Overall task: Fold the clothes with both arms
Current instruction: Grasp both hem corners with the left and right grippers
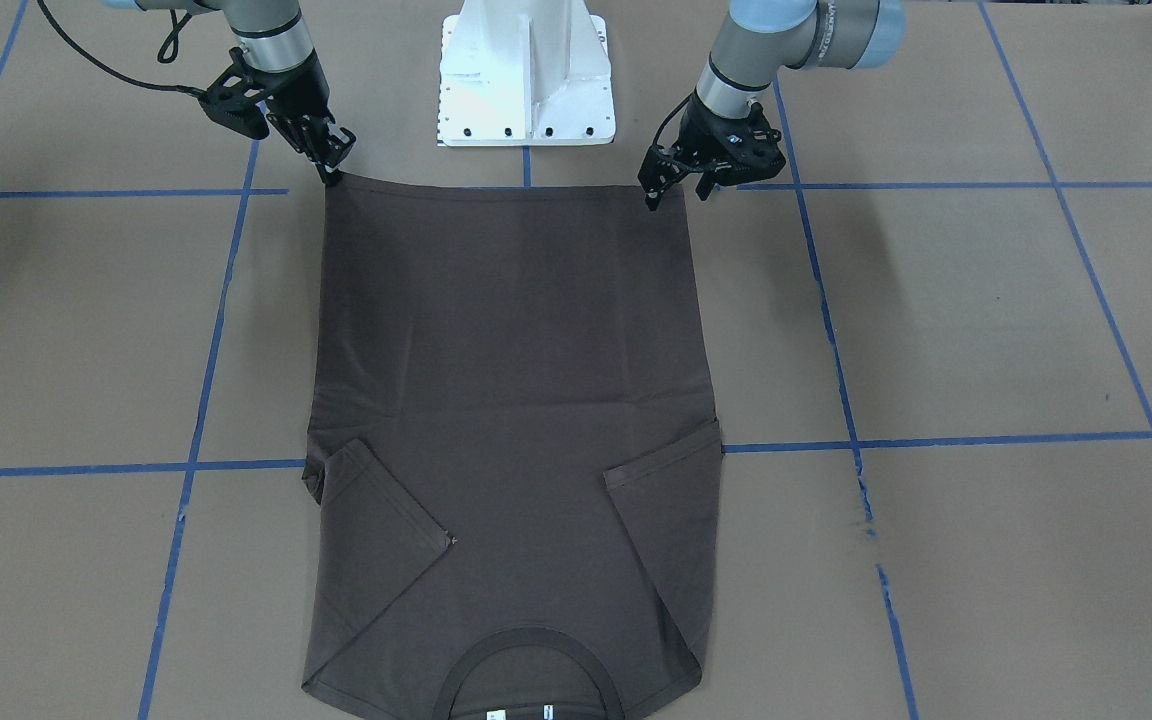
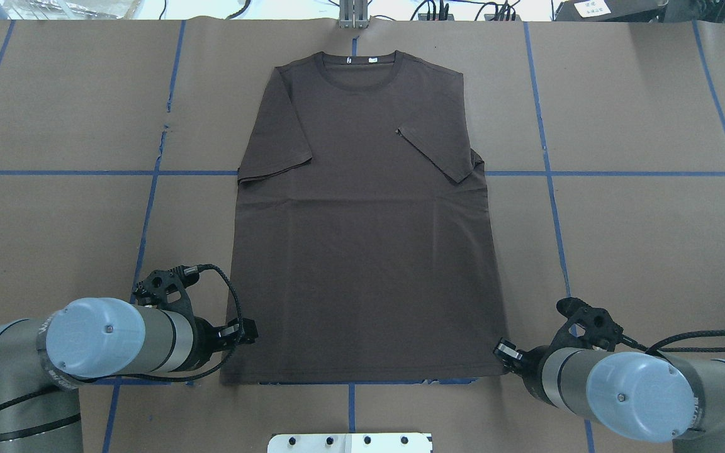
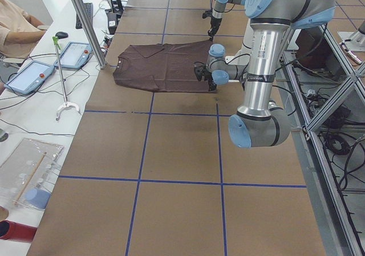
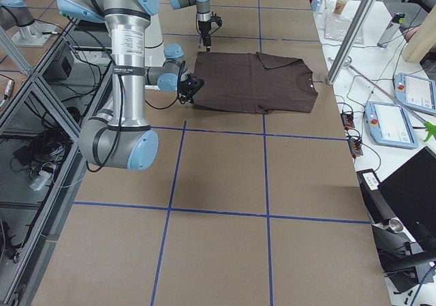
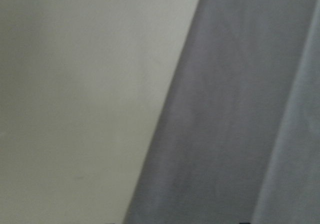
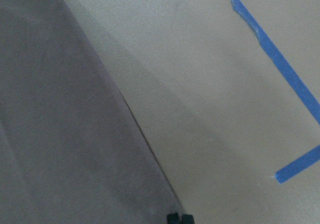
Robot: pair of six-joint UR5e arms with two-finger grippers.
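The dark brown T-shirt (image 1: 506, 380) (image 2: 362, 239) lies flat on the brown table, collar at the far edge from the base and both sleeves folded inward. My left gripper (image 1: 677, 193) (image 2: 246, 330) is at the hem corner on my left, open, its fingers standing either side of the corner. My right gripper (image 1: 331, 170) (image 2: 504, 349) is at the other hem corner. In the right wrist view its tips (image 6: 179, 218) sit together where the shirt edge (image 6: 145, 149) ends, so it is shut on the hem corner. The left wrist view shows only cloth (image 5: 235, 109) and table.
The white robot base (image 1: 526, 70) stands just behind the hem. Blue tape lines (image 1: 936, 440) grid the table. Beyond the collar end are a metal pole (image 3: 85, 22), tablets (image 3: 28, 76) and cables. A person's sleeve (image 3: 14, 19) shows at that side.
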